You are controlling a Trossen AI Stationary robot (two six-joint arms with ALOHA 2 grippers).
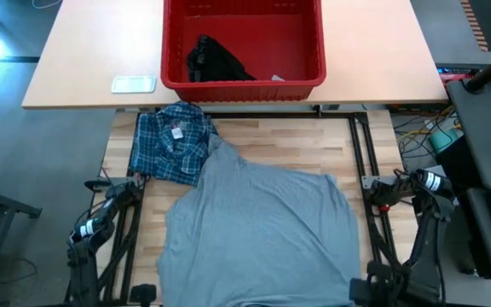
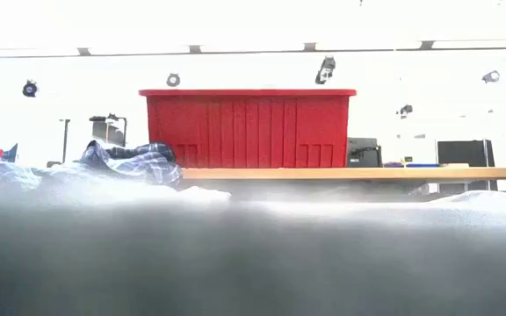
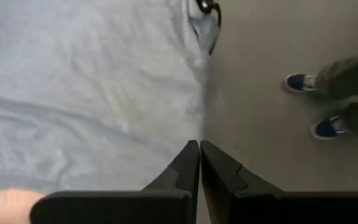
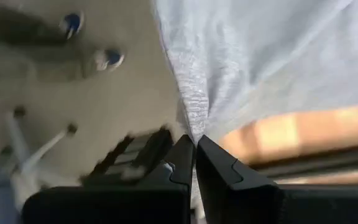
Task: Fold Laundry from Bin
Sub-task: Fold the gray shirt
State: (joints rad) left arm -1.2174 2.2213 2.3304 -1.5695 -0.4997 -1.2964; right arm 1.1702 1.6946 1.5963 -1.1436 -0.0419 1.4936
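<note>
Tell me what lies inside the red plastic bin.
Inside the red rectangular plastic bin, a small black garment lies near one corner, with a small white scrap beside it. Anything under the garment is hidden.

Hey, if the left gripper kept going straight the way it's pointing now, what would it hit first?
Probably the edge of the grey T-shirt just ahead of the shut left gripper, or the bare floor beside it; depth is unclear.
</note>
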